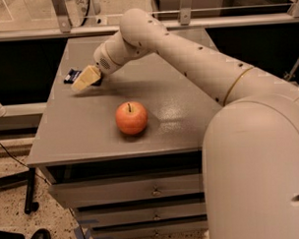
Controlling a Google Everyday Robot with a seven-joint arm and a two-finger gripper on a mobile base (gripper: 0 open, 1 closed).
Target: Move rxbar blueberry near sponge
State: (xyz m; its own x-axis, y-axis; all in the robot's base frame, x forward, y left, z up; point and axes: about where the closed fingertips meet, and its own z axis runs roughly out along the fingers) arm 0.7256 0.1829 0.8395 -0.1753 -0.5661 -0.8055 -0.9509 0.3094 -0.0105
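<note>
Currently the tan gripper [86, 77] is hovering at the upper left of the frame, overlapping the flat navy-blue rxbar blueberry [71, 75] lying on the grey desk [81, 138]; whether it is open or closed cannot be told.

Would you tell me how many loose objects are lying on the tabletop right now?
2: the apple near the front middle, and the rxbar blueberry at the far left edge, right beside the gripper. The arm may hide others behind it.
</note>
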